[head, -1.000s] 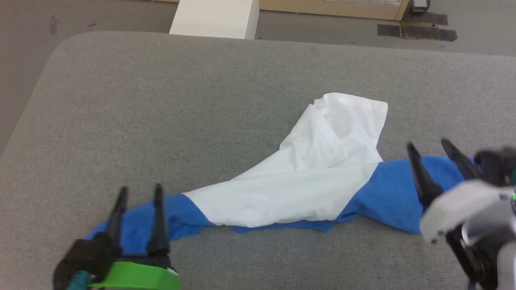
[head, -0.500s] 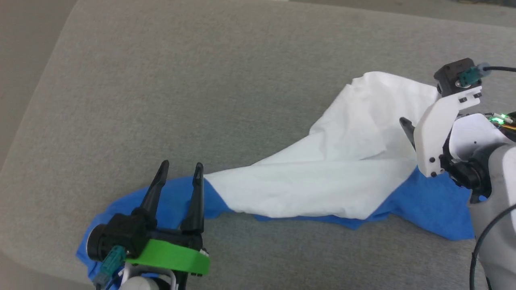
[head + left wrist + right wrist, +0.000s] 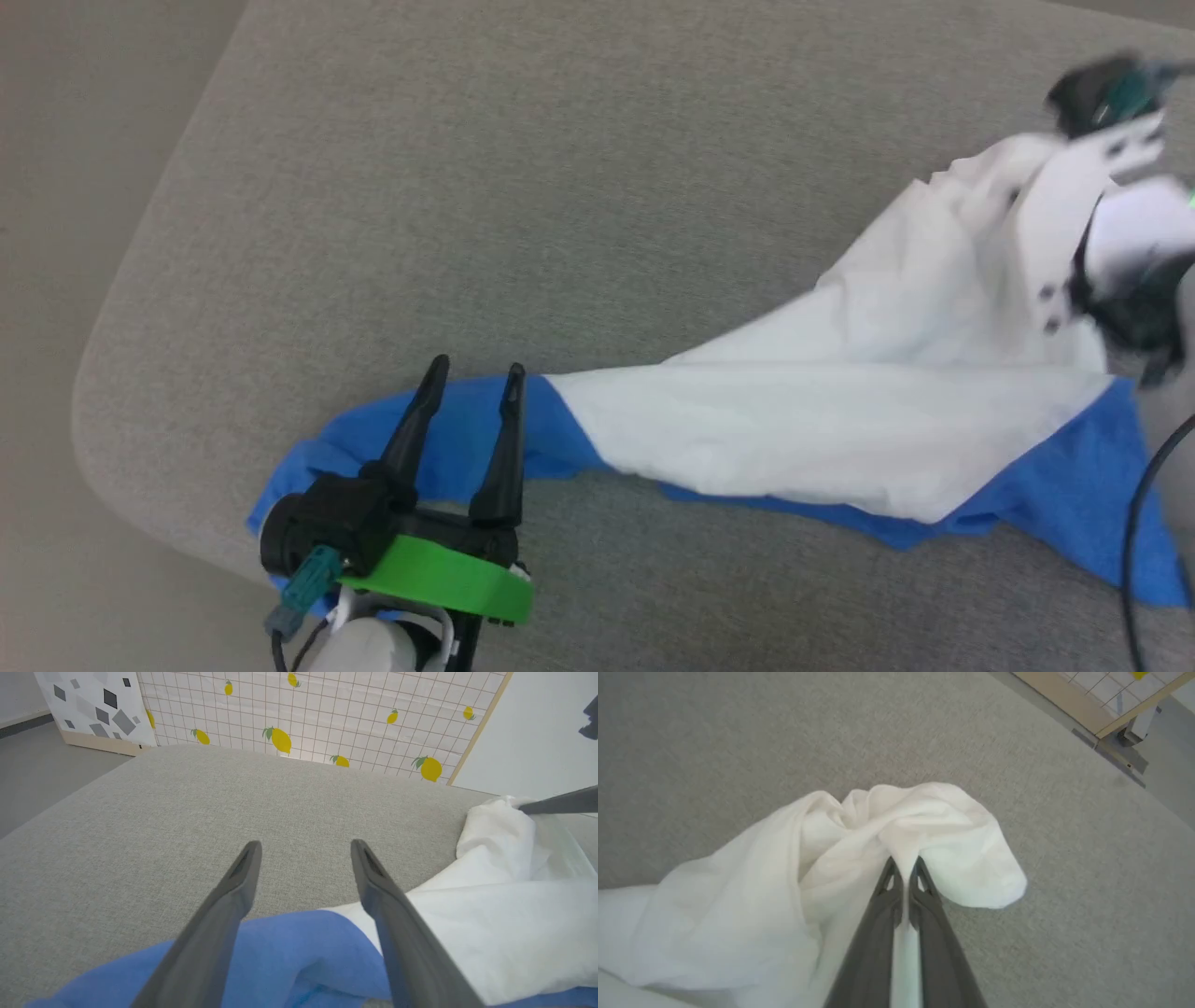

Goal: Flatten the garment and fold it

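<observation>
Right gripper point(image 3: 904, 868) clamped the raglan shirt point(image 3: 840, 439) (white body, three o'clock); left gripper point(image 3: 477, 366), jaws wide, hovered above its blue sleeve point(image 3: 457, 434) at seven o'clock.

The garment point(image 3: 840, 429) is white, with a blue sleeve under the black left gripper point(image 3: 477, 366) (its collar is green); ahead are a grey surface point(image 3: 467, 187) and a yellow-lemon grid panel point(image 3: 327, 714).

Work surface: large grey woven-fabric pad point(image 3: 579, 168) with a rounded corner, evenly lit. Smooth grey floor point(image 3: 56, 233) surrounds it. Past the far edge stands a white grid-pattern panel printed with yellow lemons point(image 3: 327, 714), edged by a pale wooden frame point(image 3: 480, 725). Beside it are a white board with grey geometric shapes point(image 3: 88, 704) and a plain white wall point(image 3: 542, 732).
</observation>
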Controlling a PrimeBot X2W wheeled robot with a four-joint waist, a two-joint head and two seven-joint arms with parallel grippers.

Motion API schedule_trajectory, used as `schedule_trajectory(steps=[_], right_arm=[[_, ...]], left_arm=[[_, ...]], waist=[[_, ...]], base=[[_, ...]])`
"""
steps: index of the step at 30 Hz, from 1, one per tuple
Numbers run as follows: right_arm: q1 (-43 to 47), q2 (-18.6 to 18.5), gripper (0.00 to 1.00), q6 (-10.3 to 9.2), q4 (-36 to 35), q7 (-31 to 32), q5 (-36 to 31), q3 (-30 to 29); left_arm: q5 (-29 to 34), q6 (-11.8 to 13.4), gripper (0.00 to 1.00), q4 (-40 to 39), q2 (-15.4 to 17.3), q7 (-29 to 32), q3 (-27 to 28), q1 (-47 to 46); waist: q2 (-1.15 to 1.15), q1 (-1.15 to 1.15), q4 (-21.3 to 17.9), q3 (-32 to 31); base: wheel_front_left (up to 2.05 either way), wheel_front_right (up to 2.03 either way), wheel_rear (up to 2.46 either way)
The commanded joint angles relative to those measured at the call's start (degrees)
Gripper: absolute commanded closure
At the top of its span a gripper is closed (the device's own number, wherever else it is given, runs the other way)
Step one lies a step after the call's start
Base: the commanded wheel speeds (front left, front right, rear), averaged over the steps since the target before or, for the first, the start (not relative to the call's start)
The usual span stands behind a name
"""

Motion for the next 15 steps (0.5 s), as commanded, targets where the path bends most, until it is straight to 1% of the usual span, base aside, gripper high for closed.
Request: schedule_trajectory(steps=[1,5,10,12,15], right_arm=[[-3.8,-1.3,1.00,-0.09,-0.5,-0.4,-0.5,0.4],[-13.6,-4.3,1.00,-0.09,-0.1,-2.1,-2.2,2.8],[-25.0,-6.6,1.00,-0.09,3.0,-8.2,-5.8,7.2],[-28.2,-7.7,1.00,-0.09,5.3,-11.5,-7.4,9.1],[-30.3,-7.9,1.00,-0.09,10.0,-14.8,-9.1,9.8]], left_arm=[[0.6,-0.7,0.00,0.4,-0.9,-0.3,0.1,-1.3],[1.3,-2.0,0.00,0.8,-2.7,-0.3,0.5,-1.3],[2.5,-3.6,0.00,1.3,-4.7,-0.3,0.9,-1.2],[2.7,-4.4,0.00,1.5,-5.5,-0.3,0.9,-1.2],[3.1,-5.6,0.00,2.2,-6.4,-0.3,0.7,-1.5]], waist=[[0.00,0.00,2.2,1.2],[0.00,0.00,4.6,2.5],[0.00,0.00,7.1,4.3],[0.00,0.00,7.9,5.0],[0.00,0.00,9.0,5.8]], base=[[0.00,0.00,0.00],[0.00,0.00,0.00],[0.00,0.00,0.00],[0.00,0.00,0.00],[0.00,0.00,0.00]])
